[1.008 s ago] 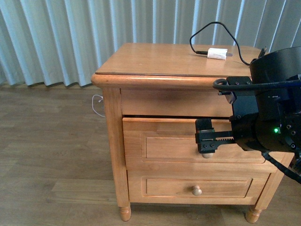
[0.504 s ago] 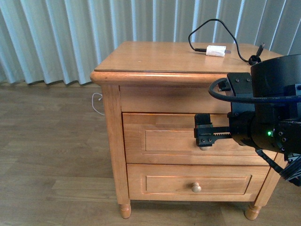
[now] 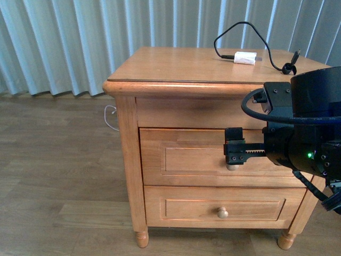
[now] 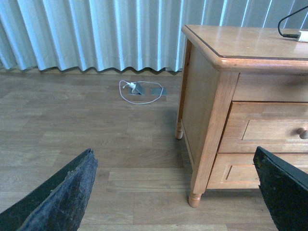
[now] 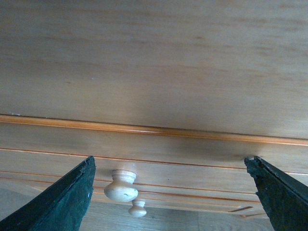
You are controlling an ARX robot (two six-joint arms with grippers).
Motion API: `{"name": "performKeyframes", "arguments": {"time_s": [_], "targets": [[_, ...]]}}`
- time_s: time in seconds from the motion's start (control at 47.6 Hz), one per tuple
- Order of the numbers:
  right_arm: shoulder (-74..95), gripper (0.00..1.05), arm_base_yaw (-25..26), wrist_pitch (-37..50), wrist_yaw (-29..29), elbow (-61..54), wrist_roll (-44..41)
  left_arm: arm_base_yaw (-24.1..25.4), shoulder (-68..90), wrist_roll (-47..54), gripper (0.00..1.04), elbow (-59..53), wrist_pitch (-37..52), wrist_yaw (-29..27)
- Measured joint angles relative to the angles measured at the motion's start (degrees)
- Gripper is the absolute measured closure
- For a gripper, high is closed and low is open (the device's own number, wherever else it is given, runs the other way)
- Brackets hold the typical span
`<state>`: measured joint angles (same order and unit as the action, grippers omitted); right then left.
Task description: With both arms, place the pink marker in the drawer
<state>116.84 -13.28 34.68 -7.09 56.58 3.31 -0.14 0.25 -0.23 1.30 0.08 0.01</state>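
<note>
Front view faces the nightstand [image 3: 160,69]; both wrist views share its drawer [image 5: 154,159].

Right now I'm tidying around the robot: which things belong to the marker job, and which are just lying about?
Job: upper drawer, knob, right tool at the knob, left tool. No marker in view.
Lying about: charger, cable, lower drawer, floor cord.

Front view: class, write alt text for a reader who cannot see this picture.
A black robot arm's right tool reaches in at the knob of the upper drawer of a light-wood nightstand, which looks closed. A white charger plug with a black cable lies on top; pale curtains hang behind, above a wood floor.
</note>
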Motion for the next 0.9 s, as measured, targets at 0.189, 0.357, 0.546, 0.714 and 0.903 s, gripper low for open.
{"name": "performKeyframes", "arguments": {"time_s": [0.189, 0.357, 0.546, 0.714, 0.903], "targets": [[-7.9, 0.08, -0.8, -7.3, -1.5, -3.2, -0.7, 0.0, 0.0, 0.0, 0.06, 0.0, 0.0, 0.0], [-16.5, 0.08, -2.4, -12.7, -3.3, -7.5, 0.9, 0.0, 0.0, 0.0, 0.06, 0.0, 0.0, 0.0], [-30.2, 0.08, -6.0, -18.9, -7.9, -12.7, 4.0, 0.0, 0.0, 0.0, 0.06, 0.0, 0.0, 0.0], [-43.6, 0.08, -11.8, -24.4, -13.6, -17.2, 6.2, 0.0, 0.0, 0.0, 0.06, 0.0, 0.0, 0.0], [-56.3, 0.08, -18.4, -29.3, -20.6, -20.7, 8.2, 0.0, 0.0, 0.0, 0.06, 0.0, 0.0, 0.0]]}}
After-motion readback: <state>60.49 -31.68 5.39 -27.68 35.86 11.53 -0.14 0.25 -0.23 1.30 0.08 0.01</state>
